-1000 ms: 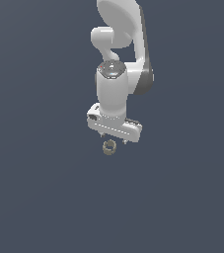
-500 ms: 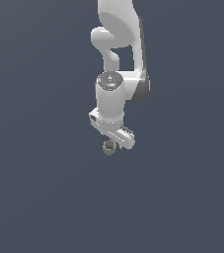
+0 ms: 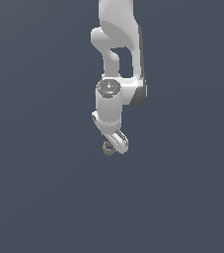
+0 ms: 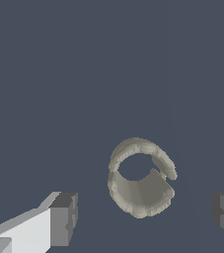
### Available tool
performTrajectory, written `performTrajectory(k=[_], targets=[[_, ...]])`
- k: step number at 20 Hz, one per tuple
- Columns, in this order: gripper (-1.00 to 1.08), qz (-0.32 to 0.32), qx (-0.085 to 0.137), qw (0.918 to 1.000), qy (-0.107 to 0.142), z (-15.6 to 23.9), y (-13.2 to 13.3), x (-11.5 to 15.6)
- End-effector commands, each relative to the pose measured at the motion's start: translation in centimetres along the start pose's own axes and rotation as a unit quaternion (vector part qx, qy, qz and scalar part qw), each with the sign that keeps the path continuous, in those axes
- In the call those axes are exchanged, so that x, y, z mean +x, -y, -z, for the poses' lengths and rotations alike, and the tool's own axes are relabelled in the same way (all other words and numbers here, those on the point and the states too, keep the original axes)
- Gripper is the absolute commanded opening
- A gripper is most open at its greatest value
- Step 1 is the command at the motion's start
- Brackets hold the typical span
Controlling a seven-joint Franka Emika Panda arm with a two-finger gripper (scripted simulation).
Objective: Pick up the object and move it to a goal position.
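One ring — one end effector

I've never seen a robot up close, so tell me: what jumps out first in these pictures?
The white arm reaches down from the top of the exterior view against a plain dark grey-blue ground. Just under its lower end sits a tiny tan ring, dwarfed by the arm. In the wrist view the ring looks large and hollow, lying between two grey-tipped fingers that stand apart from it, touching neither side.

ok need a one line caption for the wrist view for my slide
Wrist camera: open gripper fingers flank the tan ring-like object, not touching it.
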State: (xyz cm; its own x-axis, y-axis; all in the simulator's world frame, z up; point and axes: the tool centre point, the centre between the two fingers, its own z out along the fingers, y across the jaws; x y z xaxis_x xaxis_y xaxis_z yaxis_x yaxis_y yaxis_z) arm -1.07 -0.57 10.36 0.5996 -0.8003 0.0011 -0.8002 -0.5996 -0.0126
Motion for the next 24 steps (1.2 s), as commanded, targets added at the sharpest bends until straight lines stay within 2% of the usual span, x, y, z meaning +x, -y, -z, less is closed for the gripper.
performTrajectory(k=[1,8,15,24], targets=[[1.0,-0.022,-0.002,0.9997,0.0,-0.5,-0.3,0.0],[1.0,-0.055,-0.006,0.9985,0.0,-1.2,-0.7,-0.1],[1.0,-0.056,-0.006,0.9984,0.0,-1.5,-0.7,-0.1],[1.0,-0.058,-0.006,0.9983,0.0,-5.5,-0.9,-0.1]])
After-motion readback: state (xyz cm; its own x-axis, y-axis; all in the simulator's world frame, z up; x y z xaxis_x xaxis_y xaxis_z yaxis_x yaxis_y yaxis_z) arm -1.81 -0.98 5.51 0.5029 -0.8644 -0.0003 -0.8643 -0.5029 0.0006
